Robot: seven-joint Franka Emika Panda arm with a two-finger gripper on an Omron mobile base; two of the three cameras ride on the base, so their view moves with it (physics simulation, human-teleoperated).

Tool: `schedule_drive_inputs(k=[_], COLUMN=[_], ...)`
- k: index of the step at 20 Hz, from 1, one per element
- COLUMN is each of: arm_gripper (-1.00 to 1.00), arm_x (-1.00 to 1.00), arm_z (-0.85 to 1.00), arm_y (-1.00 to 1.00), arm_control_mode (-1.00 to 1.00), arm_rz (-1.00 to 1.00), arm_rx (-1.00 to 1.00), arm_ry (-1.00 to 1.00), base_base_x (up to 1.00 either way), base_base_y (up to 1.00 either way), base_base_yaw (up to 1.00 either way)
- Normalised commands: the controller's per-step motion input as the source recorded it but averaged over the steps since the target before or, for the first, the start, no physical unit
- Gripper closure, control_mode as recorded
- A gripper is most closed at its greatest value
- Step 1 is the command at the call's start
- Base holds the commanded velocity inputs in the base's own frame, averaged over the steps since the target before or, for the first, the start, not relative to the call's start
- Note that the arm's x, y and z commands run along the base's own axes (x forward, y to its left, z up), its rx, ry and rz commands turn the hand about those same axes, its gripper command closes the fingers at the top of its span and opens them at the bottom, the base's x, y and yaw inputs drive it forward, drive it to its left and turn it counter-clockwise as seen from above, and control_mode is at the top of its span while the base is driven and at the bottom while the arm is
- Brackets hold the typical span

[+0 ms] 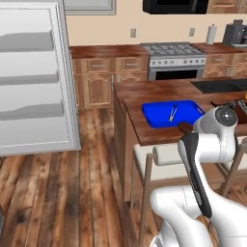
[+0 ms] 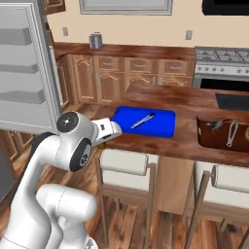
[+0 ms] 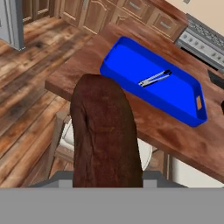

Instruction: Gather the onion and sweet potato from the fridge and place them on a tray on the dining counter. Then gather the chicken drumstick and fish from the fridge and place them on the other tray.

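A kitchen with a plank wood floor (image 1: 72, 193) holds the dining counter (image 2: 185, 136), its dark reddish-brown top edged by pale stools (image 2: 127, 164). In the hand view the sweet potato (image 3: 105, 135) stands nearest, a dark brown elongated lump rising between the fingers, which show on either side of it, so the gripper (image 3: 107, 181) is pinching it from both sides. The arm bends at a raised elbow and reaches forward level, the hand hovering at the counter's near edge, just short of the tray (image 2: 146, 121). That blue tray lies on the counter top and contains one slim silver utensil (image 3: 154, 78), too small to identify. Further along the top, a brown box (image 2: 221, 136) holds metal tools. Beyond stand wood cabinets, a stove (image 1: 176, 58) and the open fridge (image 1: 34, 77), white inside with grey shelves. No writing is legible.
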Motion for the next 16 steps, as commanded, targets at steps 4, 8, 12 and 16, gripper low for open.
schedule_drive_inputs(k=[4, 8, 12, 16], arm_gripper=[1.00, 1.00, 1.00, 1.00], arm_x=[0.00, 0.00, 0.00, 0.00], arm_z=[0.00, 0.00, 0.00, 0.00], arm_y=[0.00, 0.00, 0.00, 0.00], arm_control_mode=[1.00, 1.00, 1.00, 1.00], arm_rz=[0.00, 0.00, 0.00, 0.00], arm_rx=[0.00, 0.00, 0.00, 0.00], arm_ry=[0.00, 0.00, 0.00, 0.00], base_base_x=[0.35, 0.32, 0.28, 0.32], base_base_y=[-0.13, -0.05, -0.05, -0.01], base_base_yaw=[-0.04, 0.00, 0.00, 0.00])
